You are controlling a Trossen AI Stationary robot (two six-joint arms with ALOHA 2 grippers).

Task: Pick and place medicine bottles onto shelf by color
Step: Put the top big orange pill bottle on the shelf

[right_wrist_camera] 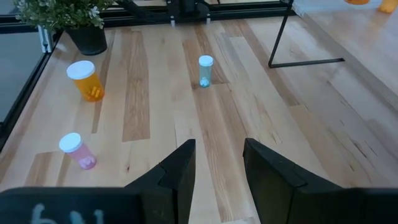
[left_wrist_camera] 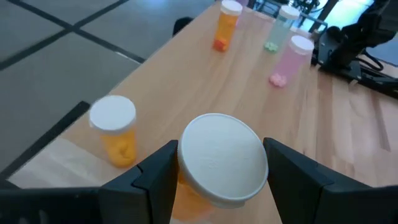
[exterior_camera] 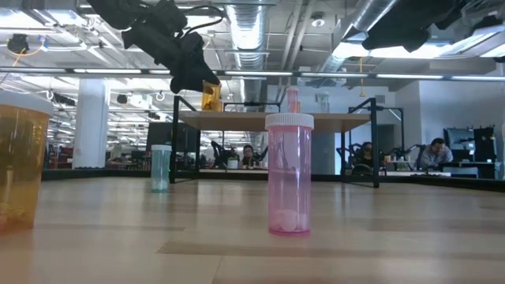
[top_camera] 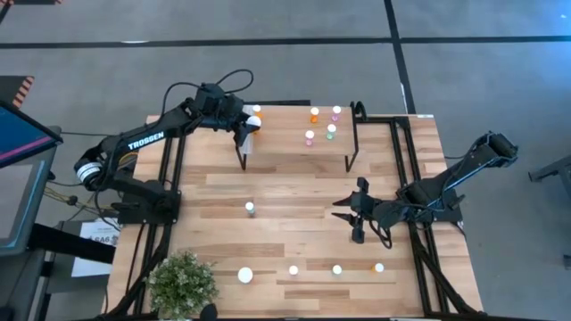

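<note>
The left gripper (left_wrist_camera: 217, 180) clamped a light, rigid, probably slick orange bottle (left_wrist_camera: 214, 165) just below its cap above the shelf's (top_camera: 285, 147) left end; the right gripper (top_camera: 346, 214) hung empty, parted.

Light matt wood shelf (top_camera: 294, 143) top

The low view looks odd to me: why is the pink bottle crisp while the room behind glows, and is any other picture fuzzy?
Low view: the pink bottle stands close and sharp, while ceiling lights glare and the orange bottle at the edge is cut off and soft. Left wrist view: the white cap in the left claw is so near that it blurs. High view: even light, faint shadows.
</note>
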